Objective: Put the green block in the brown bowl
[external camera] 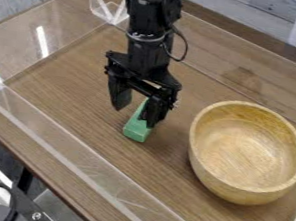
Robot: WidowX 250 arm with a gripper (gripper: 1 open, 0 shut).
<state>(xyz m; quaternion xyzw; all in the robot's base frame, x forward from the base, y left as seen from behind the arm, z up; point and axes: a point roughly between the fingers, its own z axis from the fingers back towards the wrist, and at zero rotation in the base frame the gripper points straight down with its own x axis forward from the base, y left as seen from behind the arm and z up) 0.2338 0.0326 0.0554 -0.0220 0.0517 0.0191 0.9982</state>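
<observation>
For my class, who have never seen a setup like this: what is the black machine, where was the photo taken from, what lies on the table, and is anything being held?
The black machine is a robot arm ending in a gripper, a two-fingered claw pointing straight down. The one photo is taken from a camera above and in front of the wooden table, which has clear low walls around it. On it lie a small green block and, to its right, an empty brown bowl. The claw's fingers are open, standing on either side of the block's far end. Nothing is held yet; the block lies on the table.
</observation>
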